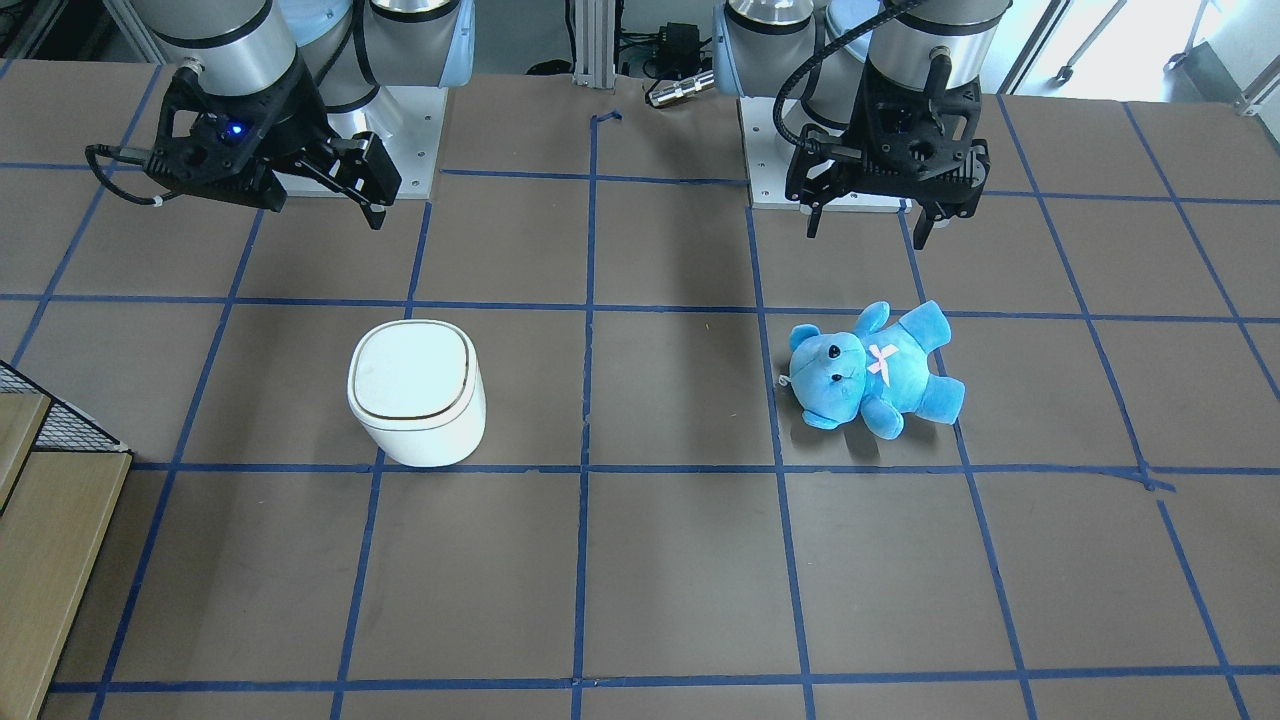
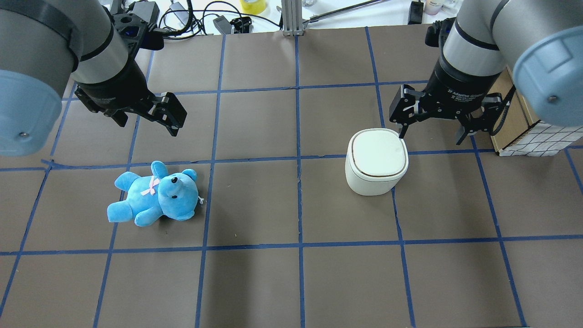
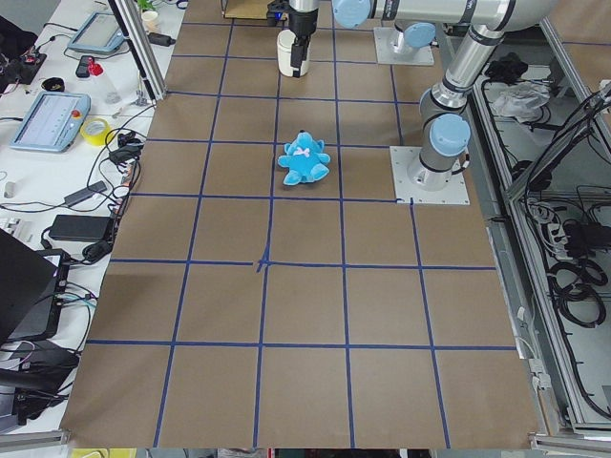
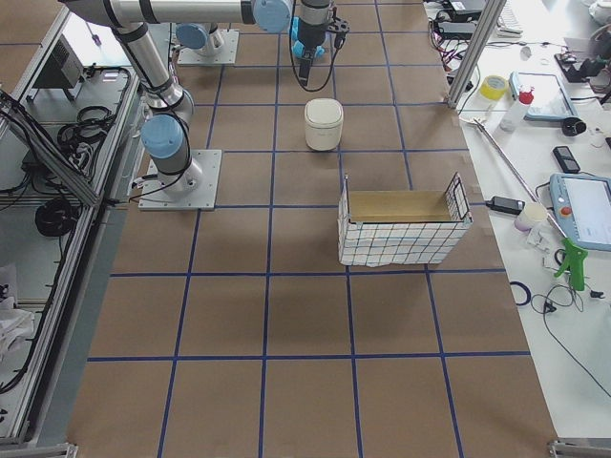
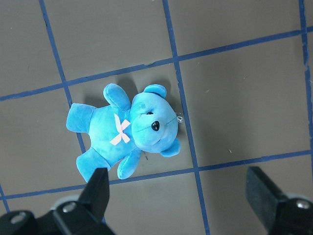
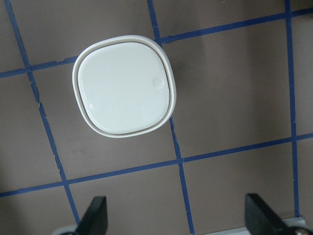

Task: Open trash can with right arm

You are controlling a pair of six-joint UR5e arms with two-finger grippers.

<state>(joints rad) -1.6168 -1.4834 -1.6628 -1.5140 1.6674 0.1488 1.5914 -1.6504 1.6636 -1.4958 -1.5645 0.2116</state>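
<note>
where the trash can (image 2: 370, 182) stands: upright on the brown taped table (image 2: 273, 282), toward 3 o'clock of the table's middle in the overhead view
lid (image 2: 376, 152): flat on the can, shut, thin dark line round its edge
right arm (image 2: 473, 50): comes in from 2 o'clock in the overhead view, wrist pointing down
right gripper (image 2: 430, 136): jaws spread wide, holding nothing, in the air at about 1 o'clock of the can; one fingertip (image 2: 401, 133) shows just by the can's far corner, not touching
right wrist view: can sits at 11 o'clock of the frame, outside the gap between the fingers
left gripper (image 1: 868, 230): jaws wide, holding nothing, in the air at about 12 o'clock of the bear in the overhead view
teddy bear (image 2: 155, 193): blue, pink bow, lying on its back at 9 o'clock of the can, well apart from it
wire basket (image 4: 401, 229): on the table at 3 o'clock of the can in the overhead view, apart from it
contact: neither gripper touches the can or the bear
</note>
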